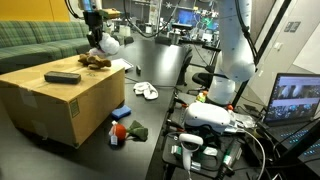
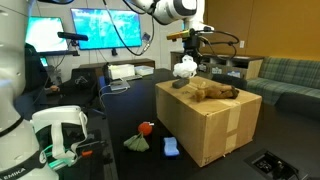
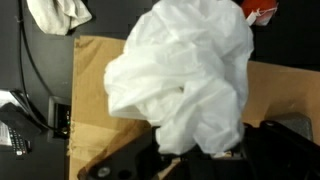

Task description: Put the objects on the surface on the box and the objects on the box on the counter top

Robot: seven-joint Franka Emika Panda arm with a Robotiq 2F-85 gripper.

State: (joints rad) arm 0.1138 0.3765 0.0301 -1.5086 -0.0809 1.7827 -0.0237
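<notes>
My gripper (image 1: 93, 32) is shut on a crumpled white bag (image 1: 107, 44) and holds it above the far edge of the cardboard box (image 1: 60, 100). The bag also shows in an exterior view (image 2: 185, 68) under the gripper (image 2: 190, 48). In the wrist view the bag (image 3: 185, 75) fills the middle and hides most of the jaws (image 3: 200, 152). A brown plush toy (image 1: 95, 61) and a black block (image 1: 62, 76) lie on the box top. The toy also shows in an exterior view (image 2: 210, 90).
On the dark surface beside the box lie a white cloth (image 1: 146, 91), a blue object (image 1: 120, 112), a red object (image 1: 118, 130) and a green cloth (image 1: 137, 131). A green sofa (image 1: 40, 40) stands behind. Cables and equipment (image 1: 210, 125) crowd the side.
</notes>
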